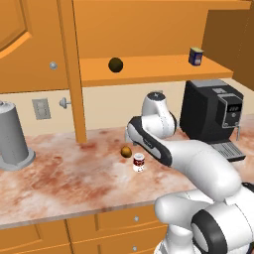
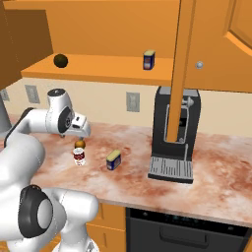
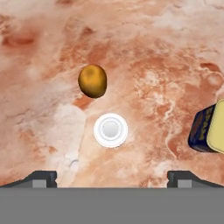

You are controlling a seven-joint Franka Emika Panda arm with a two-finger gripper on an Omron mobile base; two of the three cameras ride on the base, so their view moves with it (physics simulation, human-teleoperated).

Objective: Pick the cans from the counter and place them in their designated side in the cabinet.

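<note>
Gripper [image 3: 111, 178] spread wide, holding nothing, pointing straight down at counter [image 3: 144, 52]. Directly beneath, between finger tips: red-and-white can [image 3: 110, 130], upright, seen from above as white round lid. Just beside it, small brown ball [image 3: 92, 81]. Further to one side on counter, dark blue can [image 3: 209, 129] with yellowish top. Second dark blue can [image 1: 196, 56] stands on orange cabinet shelf [image 1: 154, 69]; dark ball [image 1: 115, 64] sits well apart on same shelf. Black coffee machine [image 1: 211, 111] on counter to right, tall grey cylinder [image 1: 12, 136] far left.
</note>
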